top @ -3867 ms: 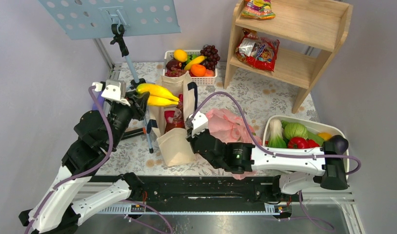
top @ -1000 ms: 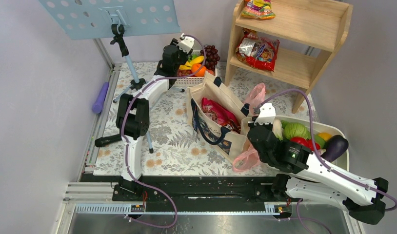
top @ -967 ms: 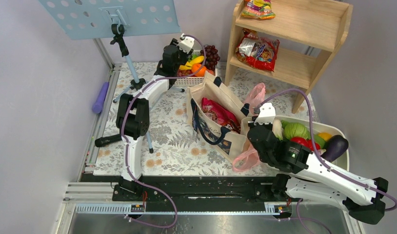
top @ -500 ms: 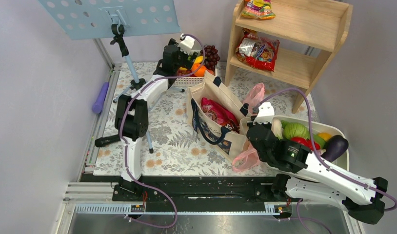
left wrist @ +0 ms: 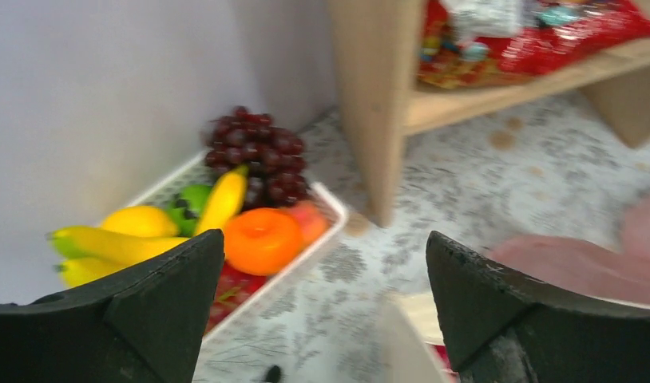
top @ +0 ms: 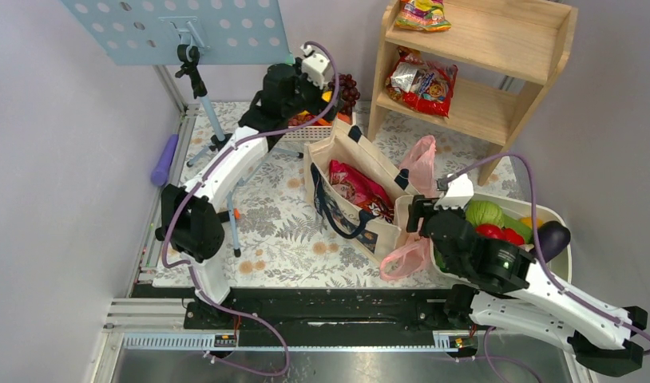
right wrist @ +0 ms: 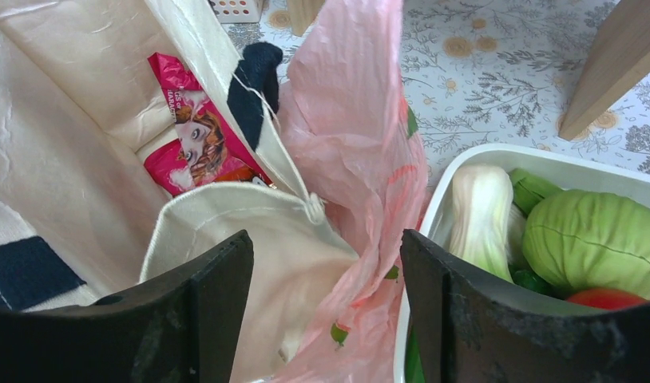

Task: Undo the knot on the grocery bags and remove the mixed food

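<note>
One pink grocery bag [right wrist: 354, 144] hangs limp between the beige tote [right wrist: 82, 144] and the white tub [right wrist: 457, 183]; the same grocery bag [top: 422, 159] drapes over the tote's edge seen from above. The knot is out of view. My right gripper [right wrist: 326, 247] is open, its fingers on either side of the pink plastic without pinching it. A magenta snack packet [right wrist: 198, 136] lies inside the tote. My left gripper [left wrist: 324, 263] is open and empty above the fruit basket [left wrist: 330, 219], which holds bananas [left wrist: 106, 239], an orange [left wrist: 262, 239] and grapes [left wrist: 258, 148].
The tub holds a cabbage [top: 483, 211], an eggplant [top: 549, 239] and other vegetables. A wooden shelf [top: 473, 96] with snack packets [top: 422, 80] stands at the back right. A music stand [top: 186, 32] stands at the back left, and a purple object [top: 164, 159] lies by the left rail.
Both grippers have opened. The left one moved over to the fruit basket, leaving the bananas there. The right one let go of the tote's edge and shifted right. The music stand tilted left.
</note>
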Robot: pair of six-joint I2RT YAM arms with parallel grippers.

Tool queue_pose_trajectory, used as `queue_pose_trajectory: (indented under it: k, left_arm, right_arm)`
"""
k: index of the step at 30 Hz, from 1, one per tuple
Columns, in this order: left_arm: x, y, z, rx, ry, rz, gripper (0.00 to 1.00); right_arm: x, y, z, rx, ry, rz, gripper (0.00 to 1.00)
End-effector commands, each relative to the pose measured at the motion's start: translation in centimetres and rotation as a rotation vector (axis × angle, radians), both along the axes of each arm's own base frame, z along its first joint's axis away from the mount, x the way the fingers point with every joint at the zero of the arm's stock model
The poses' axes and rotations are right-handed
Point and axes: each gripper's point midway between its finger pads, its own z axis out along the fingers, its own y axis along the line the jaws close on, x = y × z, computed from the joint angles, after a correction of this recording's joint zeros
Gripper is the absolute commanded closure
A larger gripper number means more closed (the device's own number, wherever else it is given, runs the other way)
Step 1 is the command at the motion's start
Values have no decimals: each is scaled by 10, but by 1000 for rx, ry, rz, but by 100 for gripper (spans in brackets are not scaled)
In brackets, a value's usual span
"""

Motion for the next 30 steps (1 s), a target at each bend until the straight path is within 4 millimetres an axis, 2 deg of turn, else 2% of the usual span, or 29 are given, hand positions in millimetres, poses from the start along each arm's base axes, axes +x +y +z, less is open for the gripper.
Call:
queue_pose_trajectory:
  k: [1, 6, 11, 15, 18, 21, 23, 26, 27, 30]
  left_arm:
    - [-47, -23, 9, -53, 71, -129, 4]
    - [-68, -28, 3, -96, 123, -168, 4]
    - [-104, -39, 10, -68, 114, -189, 3]
    - [-125, -33, 11, -72, 161, -163, 2]
    - [-131, -15, -3, -13, 179, -56, 1]
    - [-127, 10, -22, 80, 191, 99, 2]
    - [-126, 19, -37, 143, 213, 170, 2]
    - [-129, 21, -57, 193, 267, 191, 4]
    - [-129, 20, -62, 196, 282, 191, 8]
    - [-130, 16, -70, 196, 306, 180, 45]
  right_arm:
    - [-9, -16, 10, 55, -4, -23, 24]
    - [-17, -20, 11, 117, -7, 7, 20]
    - [-22, -21, 17, 118, -3, 41, 2]
    - [-26, -19, 22, 101, 20, 74, 0]
    - [-28, -14, 24, 95, 35, 111, 0]
    - [-31, -7, 29, 93, 44, 154, 0]
    - [-32, -1, 33, 95, 51, 185, 0]
    - [-35, 12, 43, 100, 71, 244, 1]
    - [-36, 16, 47, 104, 78, 259, 0]
    - [-35, 31, 59, 119, 96, 295, 1]
